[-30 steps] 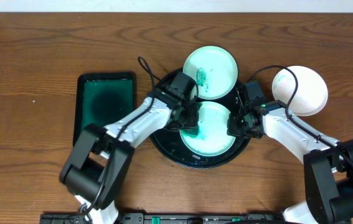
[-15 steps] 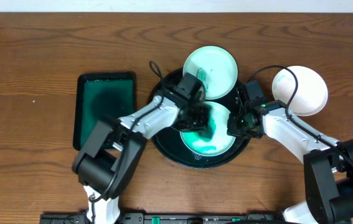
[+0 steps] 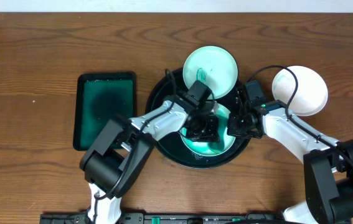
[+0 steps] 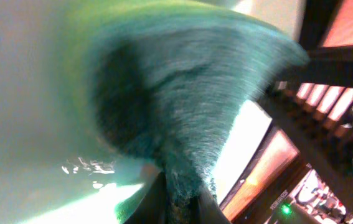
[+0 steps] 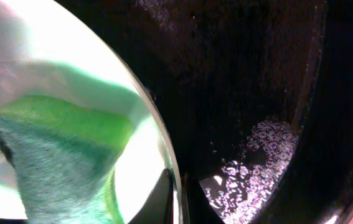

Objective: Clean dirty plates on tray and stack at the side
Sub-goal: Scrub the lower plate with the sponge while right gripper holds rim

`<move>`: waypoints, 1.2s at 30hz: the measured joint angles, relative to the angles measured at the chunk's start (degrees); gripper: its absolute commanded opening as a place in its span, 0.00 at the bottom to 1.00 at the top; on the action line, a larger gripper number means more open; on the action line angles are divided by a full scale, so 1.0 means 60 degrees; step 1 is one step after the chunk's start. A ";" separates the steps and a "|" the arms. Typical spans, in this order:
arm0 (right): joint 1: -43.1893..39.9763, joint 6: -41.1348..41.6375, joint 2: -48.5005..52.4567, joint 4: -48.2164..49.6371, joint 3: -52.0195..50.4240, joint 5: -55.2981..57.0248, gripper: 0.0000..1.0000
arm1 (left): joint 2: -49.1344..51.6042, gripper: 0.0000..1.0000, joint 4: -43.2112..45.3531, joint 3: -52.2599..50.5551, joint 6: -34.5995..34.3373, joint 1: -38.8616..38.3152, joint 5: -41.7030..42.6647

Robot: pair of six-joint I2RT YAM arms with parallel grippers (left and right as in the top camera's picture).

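The round black tray [image 3: 164, 99] holds a pale-aqua plate [image 3: 216, 148] wet with teal smears. My left gripper [image 3: 203, 129] is over this plate, shut on a teal-green sponge [image 4: 182, 93] that presses on the plate's surface [image 4: 20, 93]. My right gripper [image 3: 235, 126] is shut on the plate's right rim [image 5: 175, 180], one finger above it and one below. The sponge [image 5: 51, 155] also shows in the right wrist view. A second plate [image 3: 216, 71] with a teal smear leans on the tray's far rim. A clean white plate [image 3: 301, 90] lies on the table to the right.
A rectangular dark green tray [image 3: 106, 109] with green liquid lies on the wooden table left of the black tray. Soapy water beads on the black tray's floor [image 5: 251, 149]. Both arms' cables loop above the tray.
My left gripper has swept the sponge to the right across the plate, from its left edge to its front right part. The right gripper has stayed shut on the rim.
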 measured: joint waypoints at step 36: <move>0.0029 0.0117 0.0248 0.0146 0.0011 -0.1388 0.01 | -0.0543 0.07 -0.2466 0.1592 0.1275 0.0940 -0.6608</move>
